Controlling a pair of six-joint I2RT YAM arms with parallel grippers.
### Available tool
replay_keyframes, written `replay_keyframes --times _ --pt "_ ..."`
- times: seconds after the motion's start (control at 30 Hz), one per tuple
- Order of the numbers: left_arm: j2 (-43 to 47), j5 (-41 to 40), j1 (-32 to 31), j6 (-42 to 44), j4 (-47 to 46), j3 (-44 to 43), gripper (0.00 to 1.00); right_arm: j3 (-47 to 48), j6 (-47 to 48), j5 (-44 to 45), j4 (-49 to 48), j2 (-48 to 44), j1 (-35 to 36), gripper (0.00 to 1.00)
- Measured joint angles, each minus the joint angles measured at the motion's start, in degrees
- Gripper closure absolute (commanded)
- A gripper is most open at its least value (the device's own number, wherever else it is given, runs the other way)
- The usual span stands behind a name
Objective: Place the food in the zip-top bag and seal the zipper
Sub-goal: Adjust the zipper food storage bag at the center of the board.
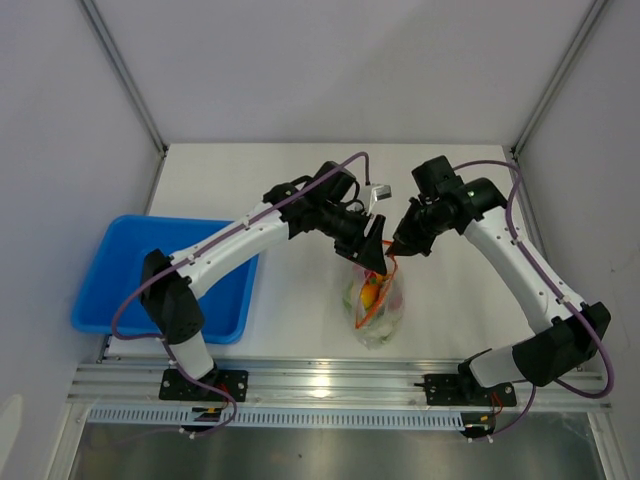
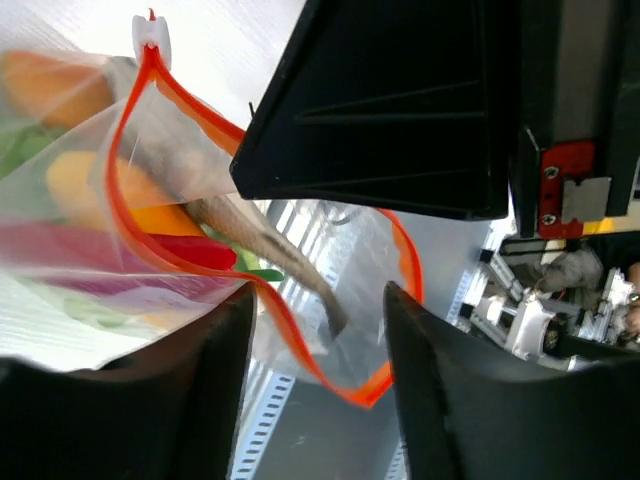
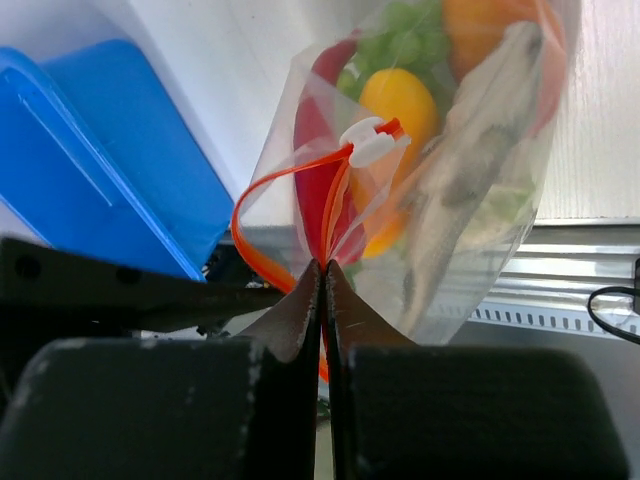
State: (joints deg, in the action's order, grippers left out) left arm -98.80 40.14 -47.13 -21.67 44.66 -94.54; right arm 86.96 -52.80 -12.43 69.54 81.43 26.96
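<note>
Food [image 1: 370, 293] sits inside the zip-top bag [image 1: 378, 315], which stands on the white table [image 1: 300, 180] between the two arms in the top view, well right of the blue tray [image 1: 120, 270]. Both grippers meet at the bag's upper end: the left gripper [image 1: 375, 258] comes in from the left and the right gripper [image 1: 397, 250] from the right, almost touching each other.

From the left wrist, the zipper [image 2: 112, 190] curves as an orange-red loop and the mouth gapes. The left fingers [image 2: 200, 380] stand apart, and the strip passes through the gap between them without being clamped. A white slider tab [image 2: 152, 35] sits at the far end of the strip. Through the clear plastic show a grey fish [image 2: 260, 240], a red chili [image 2: 200, 250] and blurred orange and yellow pieces.

From the right wrist, the right fingers [image 3: 290, 320] are pressed together with the red strip pinched between their tips. The bag hangs beyond them, with a yellow piece [image 3: 400, 100], green bits and the fish inside. The slider lies just past the fingertips.
</note>
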Motion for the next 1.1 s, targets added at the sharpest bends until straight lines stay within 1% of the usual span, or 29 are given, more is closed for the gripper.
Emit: replay_keyframes --times 0.07,0.13,0.17,0.27,0.43,0.67,0.8,0.93,1.1 --pt "0.0 0.26 0.0 -1.09 -1.01 0.61 0.27 0.0 -1.62 1.27 0.0 0.0 0.79 1.0" --pt "0.17 0.63 0.0 -1.97 -2.78 2.32 0.22 -0.04 -2.8 2.14 0.0 0.0 1.44 1.0" --pt "0.28 0.72 0.0 -2.49 -3.43 3.21 0.16 -0.17 -3.41 2.64 0.0 0.0 1.79 1.0" --pt "0.46 0.61 0.0 -4.02 -4.63 5.95 0.09 -0.7 -5.29 3.69 0.04 0.0 2.58 1.0" --pt "2.12 -2.38 -0.02 -5.53 -4.42 7.54 0.01 -0.87 -7.87 4.96 0.04 -0.02 3.13 1.0" --pt "9.57 -11.91 -0.72 -7.26 -5.31 8.07 0.01 -1.68 -10.25 6.21 0.02 -0.11 3.26 1.0" --pt "13.46 -15.37 -1.75 -7.78 -7.19 7.78 0.01 -1.73 -11.37 6.8 0.04 -0.11 3.32 1.0" --pt "12.07 -20.87 -4.94 -7.04 -5.42 3.17 0.01 -1.73 -12.31 6.86 0.02 -0.11 3.32 1.0" --pt "9.35 -32.65 -11.74 -6.03 -0.83 -1.09 0.0 -1.73 -13.44 7.08 0.02 -0.11 3.34 1.0"
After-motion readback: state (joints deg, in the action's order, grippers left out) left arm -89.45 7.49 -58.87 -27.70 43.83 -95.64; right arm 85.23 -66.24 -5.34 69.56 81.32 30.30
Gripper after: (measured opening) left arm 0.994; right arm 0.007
